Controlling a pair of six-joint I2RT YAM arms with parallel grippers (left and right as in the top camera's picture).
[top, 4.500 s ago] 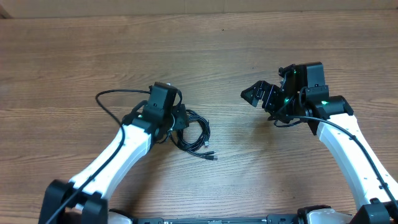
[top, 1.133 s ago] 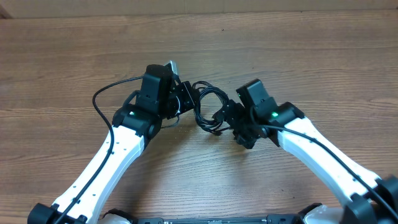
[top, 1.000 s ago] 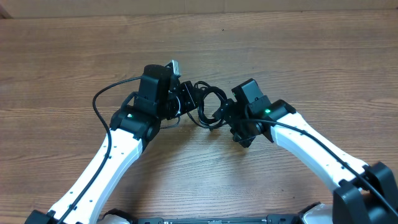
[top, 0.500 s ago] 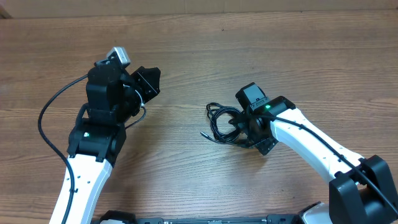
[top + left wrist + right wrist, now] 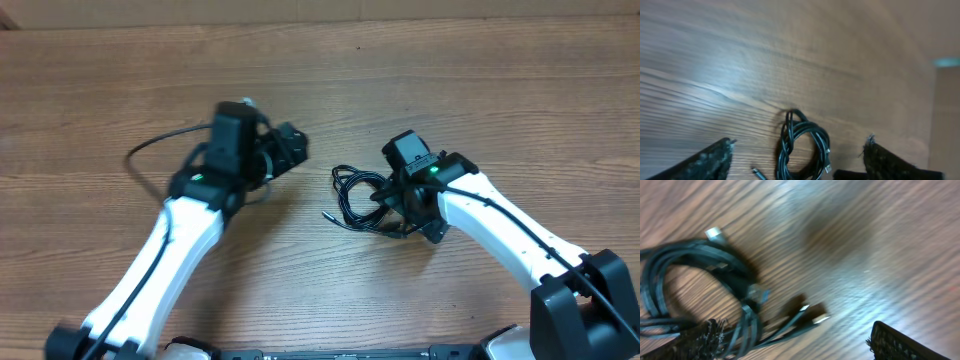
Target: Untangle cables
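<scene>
The cables (image 5: pixel 352 192) lie in one small coiled black bundle on the wooden table, a silver plug (image 5: pixel 327 214) sticking out to the left. My right gripper (image 5: pixel 402 214) hangs open over the bundle's right edge. In the right wrist view the cables (image 5: pixel 687 272) and two plug ends (image 5: pixel 815 315) lie between and left of the wide-apart fingers (image 5: pixel 895 340), ungripped. My left gripper (image 5: pixel 290 150) is open, left of the bundle and apart from it. The left wrist view shows the coil (image 5: pixel 802 145) on the table ahead of my left gripper (image 5: pixel 800 150).
The left arm's own thicker black wire (image 5: pixel 150 158) loops out over the table to the left. The table's far edge (image 5: pixel 320 22) runs along the top of the overhead view.
A second ago both grippers met at the bundle, the left shut. The left has let go and opened, swung away left, then back towards the coil. The bundle now lies by the right gripper.
</scene>
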